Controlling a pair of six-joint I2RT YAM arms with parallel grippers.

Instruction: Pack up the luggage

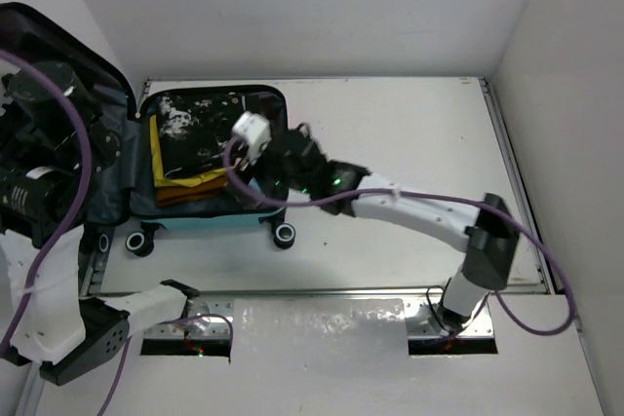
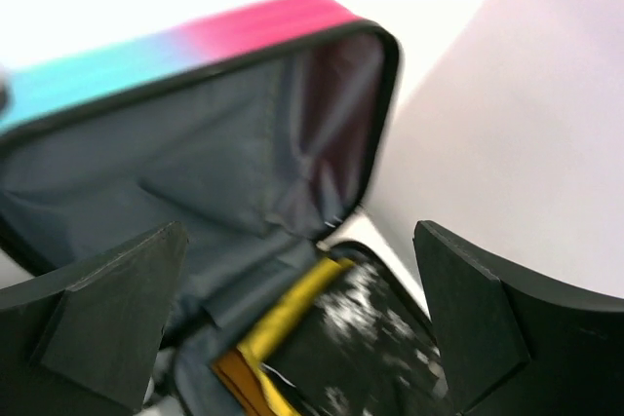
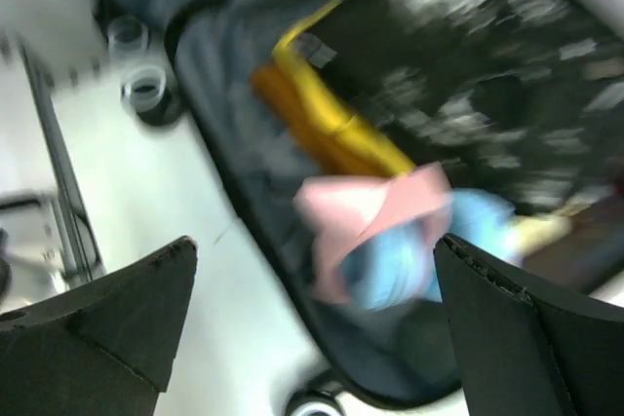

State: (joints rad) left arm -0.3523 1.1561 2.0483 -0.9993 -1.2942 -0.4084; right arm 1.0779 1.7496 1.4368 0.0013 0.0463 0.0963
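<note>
luggage (image 1: pixel 205 222) open at far left of table (image 1: pixel 409 124), lid (image 2: pixel 244 36) upright by left wall. print on black speckled cloth (image 1: pixel 200 133) too blurred to read. right gripper (image 3: pixel 312 241) released above pink-blue cloth (image 3: pixel 380 231) near right rim. left gripper (image 2: pixel 300 231) released, facing lid lining.

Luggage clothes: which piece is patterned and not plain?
The black piece with white speckles in the open luggage; the yellow piece and the orange piece beside it are plain.
</note>
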